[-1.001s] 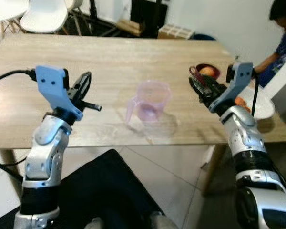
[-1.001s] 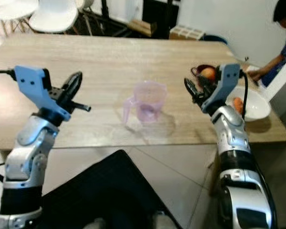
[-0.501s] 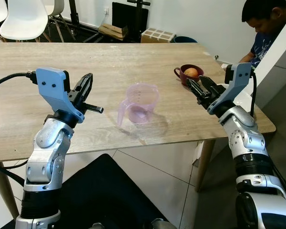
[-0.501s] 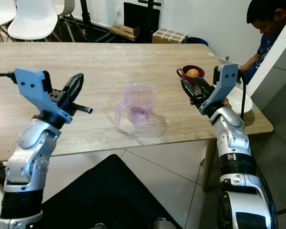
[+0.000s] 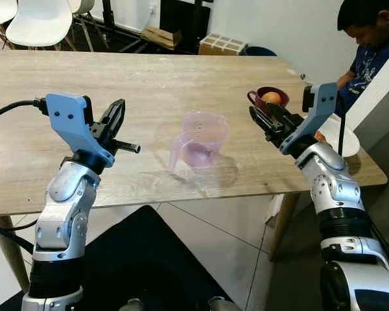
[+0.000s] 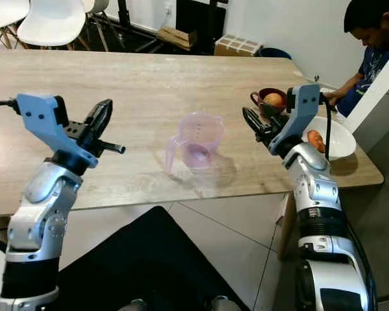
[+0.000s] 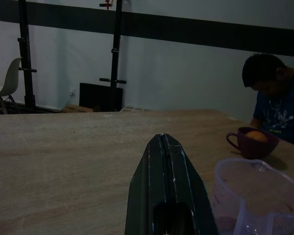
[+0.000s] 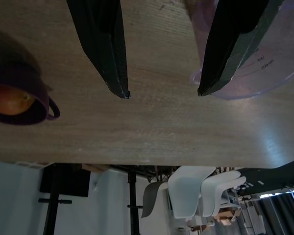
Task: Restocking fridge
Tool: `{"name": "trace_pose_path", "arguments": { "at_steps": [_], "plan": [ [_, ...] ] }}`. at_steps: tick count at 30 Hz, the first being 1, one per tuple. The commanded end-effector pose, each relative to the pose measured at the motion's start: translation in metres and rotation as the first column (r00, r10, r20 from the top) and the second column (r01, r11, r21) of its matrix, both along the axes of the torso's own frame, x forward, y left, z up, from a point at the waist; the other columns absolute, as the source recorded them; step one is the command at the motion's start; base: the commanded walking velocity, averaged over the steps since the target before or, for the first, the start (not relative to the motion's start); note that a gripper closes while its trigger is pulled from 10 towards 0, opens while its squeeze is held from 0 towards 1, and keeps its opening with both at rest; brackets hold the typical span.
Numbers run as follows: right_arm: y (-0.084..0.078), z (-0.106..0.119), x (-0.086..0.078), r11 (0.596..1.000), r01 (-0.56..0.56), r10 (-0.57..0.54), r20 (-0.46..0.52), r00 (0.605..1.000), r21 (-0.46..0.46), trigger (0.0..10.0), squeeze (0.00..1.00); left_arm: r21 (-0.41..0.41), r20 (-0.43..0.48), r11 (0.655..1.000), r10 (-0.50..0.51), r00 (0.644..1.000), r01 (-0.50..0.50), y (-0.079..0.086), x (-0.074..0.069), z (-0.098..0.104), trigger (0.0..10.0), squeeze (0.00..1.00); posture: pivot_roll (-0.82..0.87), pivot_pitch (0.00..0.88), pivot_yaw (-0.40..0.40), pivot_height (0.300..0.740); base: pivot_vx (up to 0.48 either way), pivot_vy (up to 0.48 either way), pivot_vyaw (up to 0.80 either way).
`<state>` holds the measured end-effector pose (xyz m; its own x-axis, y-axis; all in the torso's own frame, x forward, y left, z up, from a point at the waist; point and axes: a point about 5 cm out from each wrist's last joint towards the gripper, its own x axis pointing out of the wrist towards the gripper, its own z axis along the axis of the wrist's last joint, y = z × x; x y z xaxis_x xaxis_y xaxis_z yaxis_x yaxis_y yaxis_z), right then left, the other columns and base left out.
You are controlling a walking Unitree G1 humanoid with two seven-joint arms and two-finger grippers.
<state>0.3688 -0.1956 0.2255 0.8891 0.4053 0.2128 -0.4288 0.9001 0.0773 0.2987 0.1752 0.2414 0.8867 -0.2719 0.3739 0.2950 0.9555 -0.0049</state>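
I am facing a wooden table (image 5: pixel 117 84) with a clear purple measuring jug (image 5: pixel 201 138) standing upright near its middle; the jug looks empty apart from a faint purple tint at its base. Beyond the jug, toward my right, a dark red mug (image 5: pixel 267 99) is holding an orange fruit (image 5: pixel 271 97). Further right of the mug, a white bowl (image 6: pixel 334 137) is holding something orange, partly hidden behind my arm. My left pincer (image 5: pixel 117 116) is hovering left of the jug, its two black fingers pressed together. My right pincer (image 5: pixel 262 121) is hovering right of the jug, fingers spread apart and holding nothing. The right wrist view is showing white chairs (image 8: pixel 196 188) beyond the table. A person (image 5: pixel 369 39) is sitting past the mug.
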Motion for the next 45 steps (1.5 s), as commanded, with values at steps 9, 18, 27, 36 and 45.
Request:
{"name": "trace_pose_path", "arguments": {
  "at_steps": [9, 18, 27, 36, 45],
  "plan": [
    [0.002, -0.008, -0.003, 1.0, -0.007, 0.007, -0.03, 1.0, -0.001, 10.0, 0.0, -0.01, -0.015, 1.0, -0.02, 1.0, 0.019, -0.002, -0.003, -0.004, 10.0, 0.0, -0.05, 0.126, -0.095, 0.707, -0.33, 0.0, 0.0],
    [0.002, -0.009, -0.004, 1.0, -0.012, 0.012, -0.036, 0.999, -0.007, 10.0, 0.0, -0.011, -0.019, 1.0, -0.021, 1.0, 0.02, -0.003, -0.003, -0.005, 10.0, 0.0, -0.05, 0.127, -0.096, 0.707, -0.347, 0.0, 0.0],
    [0.011, -0.03, -0.008, 0.998, -0.043, 0.038, -0.102, 0.994, -0.043, 10.0, 0.0, 0.04, -0.161, 0.999, -0.028, 0.987, 0.035, -0.014, -0.005, -0.048, 10.0, 0.0, -0.06, 0.132, -0.101, 0.707, -0.035, 0.0, 0.0],
    [0.029, -0.09, -0.021, 0.986, -0.092, 0.05, -0.273, 0.961, -0.143, 10.0, 0.0, 0.062, -0.379, 0.997, 0.06, 0.923, -0.04, -0.012, -0.017, -0.13, 10.0, 0.0, -0.07, 0.13, -0.107, 0.707, 0.0, 0.0, 0.0],
    [0.047, -0.198, -0.065, 0.924, -0.21, 0.006, -0.536, 0.844, -0.32, 10.0, 0.0, 0.218, -0.678, 0.957, 0.29, 0.675, -0.193, 0.021, -0.061, -0.243, 10.0, 0.0, -0.07, 0.124, -0.114, 0.707, 0.0, 0.0, 0.0]
  ]
}}
